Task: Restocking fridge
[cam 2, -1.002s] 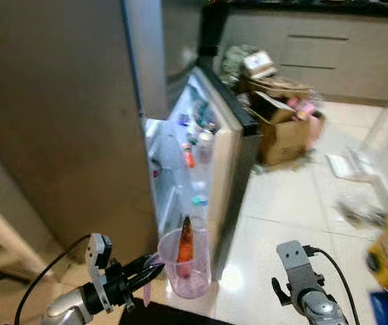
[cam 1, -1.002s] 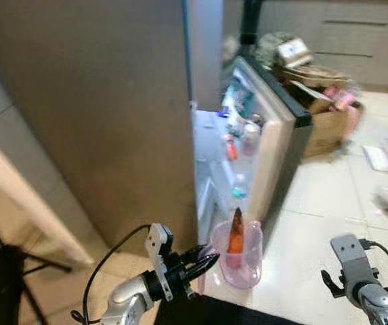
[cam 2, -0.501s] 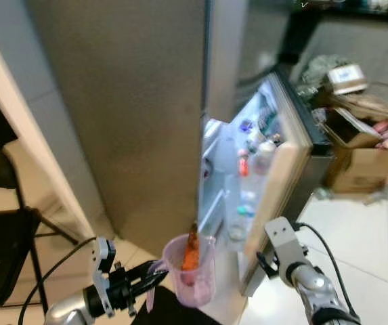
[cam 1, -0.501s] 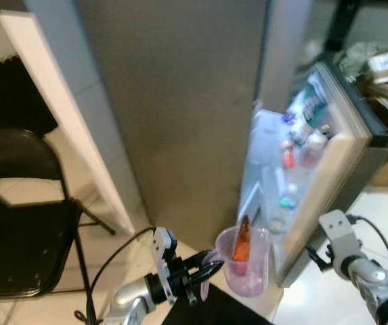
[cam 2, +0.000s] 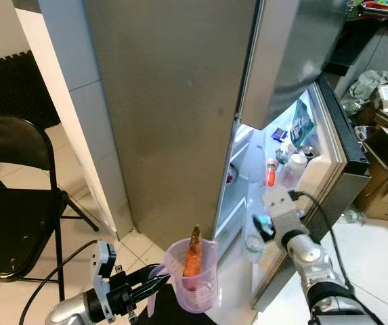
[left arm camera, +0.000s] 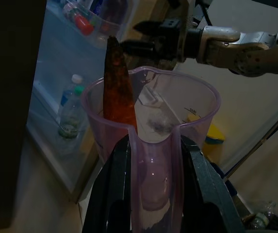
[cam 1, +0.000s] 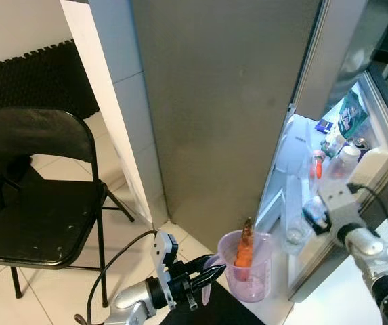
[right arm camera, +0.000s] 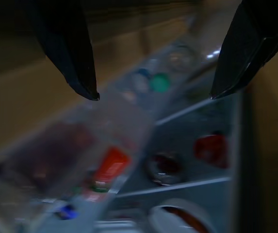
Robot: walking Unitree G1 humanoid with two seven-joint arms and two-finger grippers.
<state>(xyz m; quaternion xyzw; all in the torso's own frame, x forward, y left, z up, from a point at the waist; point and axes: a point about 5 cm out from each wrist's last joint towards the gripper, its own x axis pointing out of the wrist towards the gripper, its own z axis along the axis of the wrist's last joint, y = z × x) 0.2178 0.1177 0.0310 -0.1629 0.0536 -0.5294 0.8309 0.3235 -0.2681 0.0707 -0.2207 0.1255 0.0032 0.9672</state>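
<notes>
Fridge door (cam 2: 329, 145) ajar; left gripper (cam 1: 204, 276) clamps jug (cam 1: 248, 267) (carrot (cam 1: 244, 247) upright); right gripper's (right arm camera: 153, 94) jaws seemingly apart.

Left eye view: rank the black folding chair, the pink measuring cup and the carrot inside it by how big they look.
1. Black folding chair, largest.
2. Pink measuring cup, held by the left pincer, though it sits nearer the camera.
3. Carrot, smallest, partly hidden inside the cup.

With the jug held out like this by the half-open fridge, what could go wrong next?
The left end effector grips the pink jug only by its handle, so the jug may swing. The carrot stands loose and tall above the rim and could tip out. The open right end effector reaches near crowded door-shelf bottles and might knock one.
</notes>
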